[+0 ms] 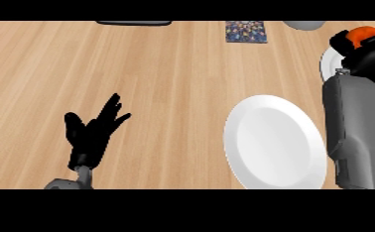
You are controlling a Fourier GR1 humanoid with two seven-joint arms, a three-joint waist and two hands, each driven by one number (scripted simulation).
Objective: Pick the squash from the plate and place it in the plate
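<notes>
A: Squash (360, 32) — where is it?
B: Beyond the worktop (161, 77) and big white plate (275, 144), above the far plate (327, 65), wrapped by the right hand (351, 47) fingers.
A: Handling?
B: Probably rigid, smooth, fairly light; its middle suits a grip. Left hand (92, 132) rests, fingers spread.

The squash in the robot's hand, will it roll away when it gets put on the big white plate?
Maybe a little. The squash looks rounded and orange where it peeks past the right hand, so it could roll. The white plate looks shallow and smooth, so it may not stop it much. Most of the squash is hidden, so its shape is uncertain.
</notes>
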